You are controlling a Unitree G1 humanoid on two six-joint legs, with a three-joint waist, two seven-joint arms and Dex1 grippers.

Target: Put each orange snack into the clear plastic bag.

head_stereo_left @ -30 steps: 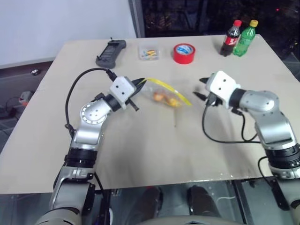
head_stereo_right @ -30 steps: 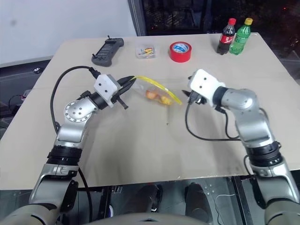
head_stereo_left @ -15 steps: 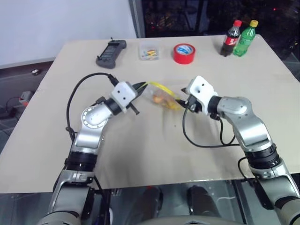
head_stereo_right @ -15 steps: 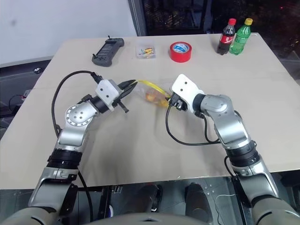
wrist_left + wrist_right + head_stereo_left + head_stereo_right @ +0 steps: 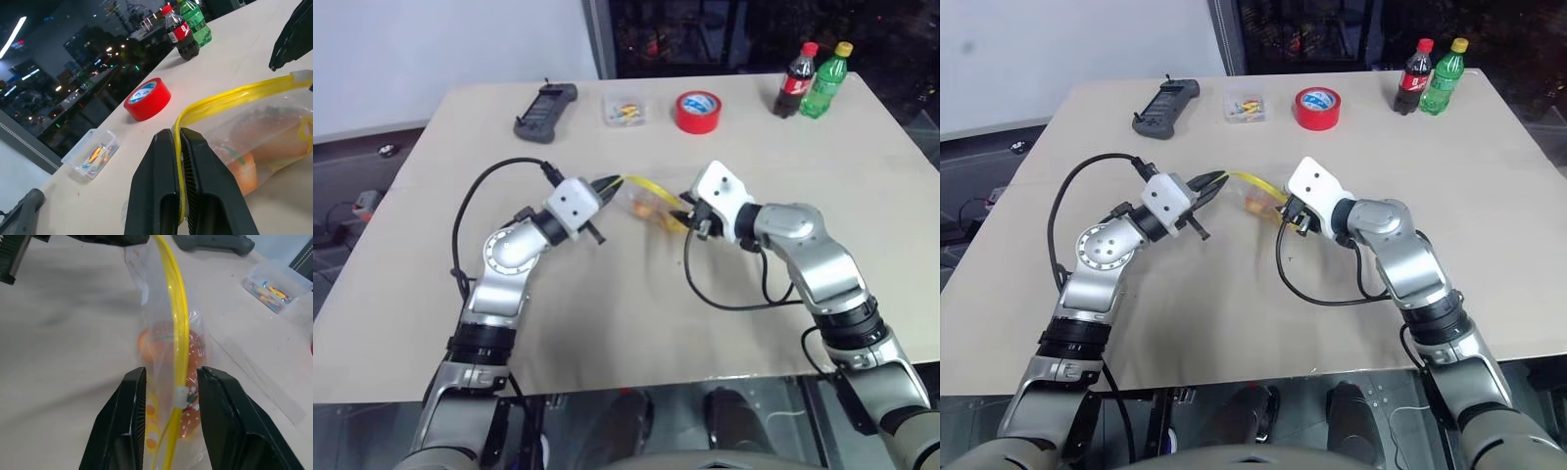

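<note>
A: Yellow seal strip [image 5: 175,323] first: it runs along the top edge of the clear plastic bag [image 5: 254,137], which hangs above the middle of the pale wooden table [image 5: 607,323] between the two arms.

B: And who has hold of it?

A: The left gripper [image 5: 178,147] has its two black fingers pressed together on one end of the strip, pinching the bag's corner. The right gripper [image 5: 171,382] is at the other end, its fingers [image 5: 128,401] standing apart on either side of the strip; they straddle it, and whether they press on it I cannot tell.

B: Where are the orange snacks?

A: Both orange snacks [image 5: 168,345] are inside the bag, low in the pouch. The smooth orange one sits above, and the browner speckled one [image 5: 190,418] lies below it, nearer the right gripper's fingers. Faint yellow print shows on the plastic beside them.

B: Anything else on the table?

A: Along the far edge, well apart from the bag: a dark handheld controller [image 5: 545,110] to the left, then a small clear box [image 5: 624,110] of coloured bits, then a red tape roll [image 5: 698,111] lying flat. At the far right corner a cola bottle [image 5: 796,81] and a green bottle [image 5: 826,80] stand upright, just beside each other. Black cables [image 5: 480,196] loop from each wrist over the tabletop.
</note>
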